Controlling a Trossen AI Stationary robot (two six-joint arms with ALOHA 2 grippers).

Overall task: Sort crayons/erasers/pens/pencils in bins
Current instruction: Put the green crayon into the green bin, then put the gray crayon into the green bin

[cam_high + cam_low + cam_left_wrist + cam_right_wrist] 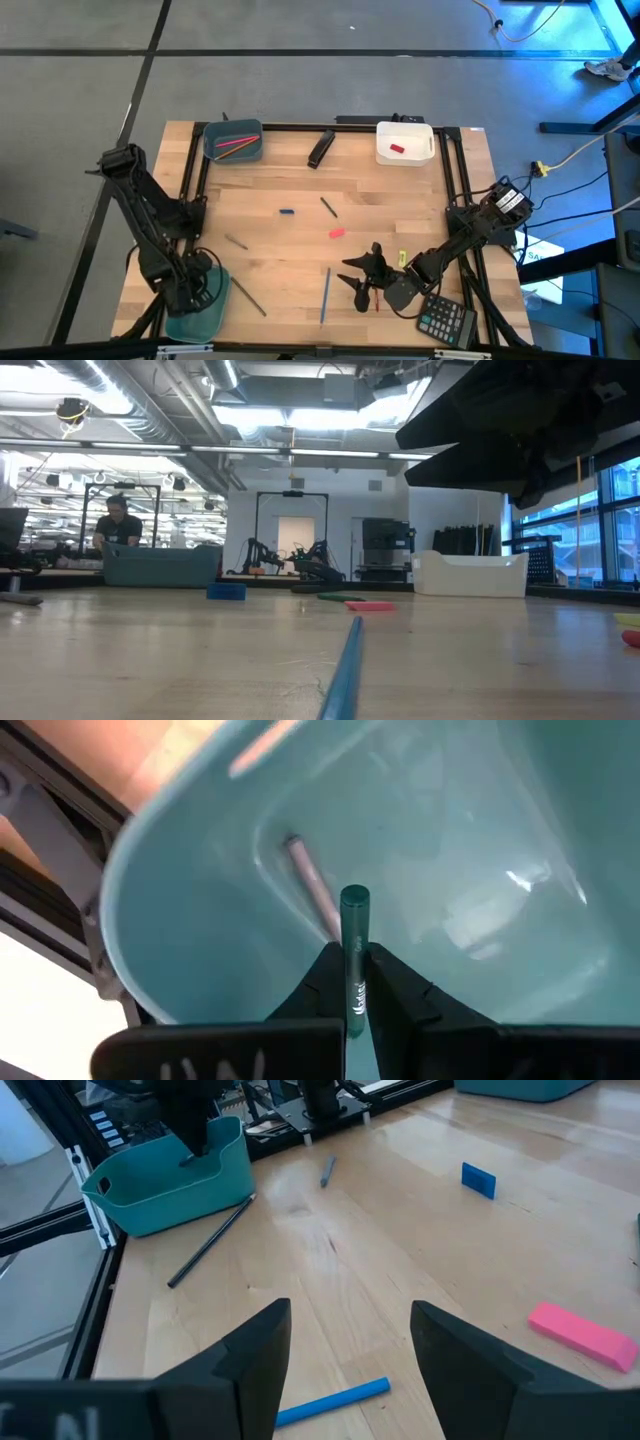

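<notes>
Left hand (355, 982) down inside the oblong teal bin (197, 312) at the near left corner of the bench (290, 250), clenched on a dark teal pen (354, 945) held upright between the fingers. Below it, on the floor of the same bin, a second, pale pink pen (312, 890) lying flat.

Right hand (362, 278) low over the near middle of the bench, released, jaws standing wide with nothing between them. Just beside it, a long bright blue pencil (325, 295) flat on the wood, and a thin dark red pen (376, 300) close on the other side.

Against the teal bin, a long dark grey pen (248, 296) on the bench, and a shorter grey one (235, 241) a little farther in. In the middle of the bench: a small blue block (287, 212), another dark pen (328, 206), and a pink eraser (336, 233).

At the far left, blue-grey bin (233, 140) with pink-red and orange pencils (236, 145) inside. At the far right, white bin (405, 142) with a red eraser (397, 149) in it. Between these two bins, a thick black oblong object (320, 148). Black calculator (446, 320) at the near right corner.
</notes>
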